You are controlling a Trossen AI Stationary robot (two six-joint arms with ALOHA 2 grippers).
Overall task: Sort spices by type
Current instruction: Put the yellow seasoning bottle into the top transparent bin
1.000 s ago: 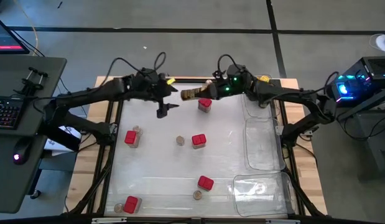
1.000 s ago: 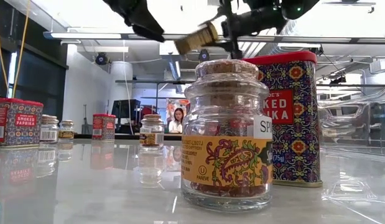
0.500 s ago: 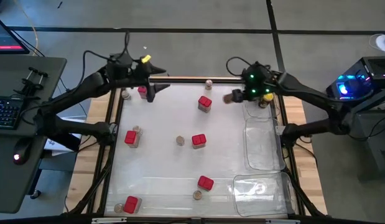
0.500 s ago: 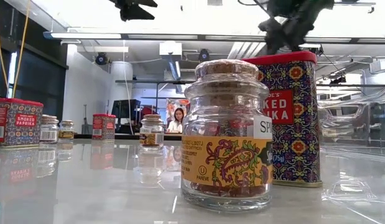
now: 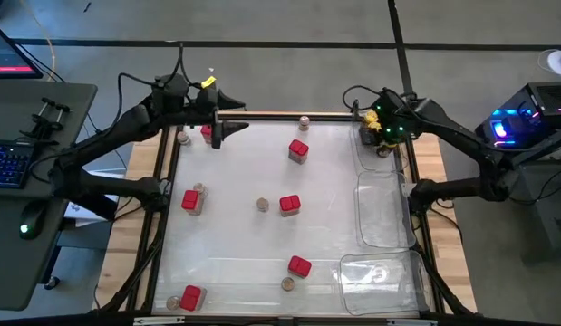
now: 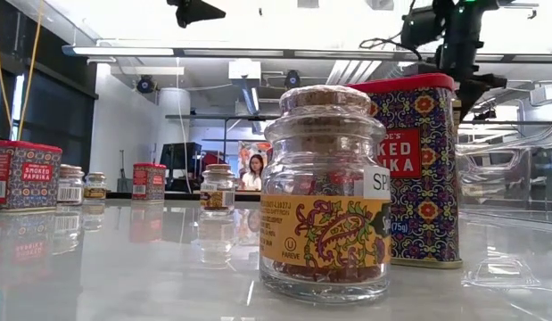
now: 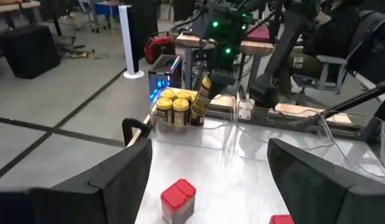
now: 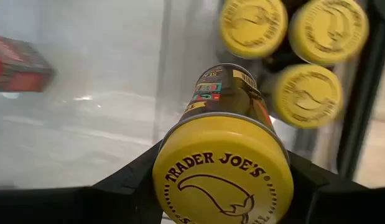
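Right gripper [image 8: 220,180] grips a yellow-lidded jar [image 8: 223,155] over the far-right tray [image 5: 384,195], beside four yellow-lidded jars already grouped [image 8: 285,37]. Left gripper [image 7: 208,180] hangs wide open, empty, at the far-left corner. Red tins [image 5: 289,206] and cork-topped jars [image 5: 262,205] remain scattered, unsorted.

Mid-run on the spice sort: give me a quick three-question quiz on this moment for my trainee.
1. True or false: the right tool is shut on a yellow-lid jar.
2. How many yellow-lid jars already stand together in the clear tray beside the held one? A) one B) four C) five
3. Fill in: the left tool hangs with its fingers ____, holding nothing.

Key:
1. True; the left wrist view shows it tilted above the tray's far corner.
2. B; four standing yellow-lid jars show in the left wrist view.
3. Open; it is above the table's far left corner.
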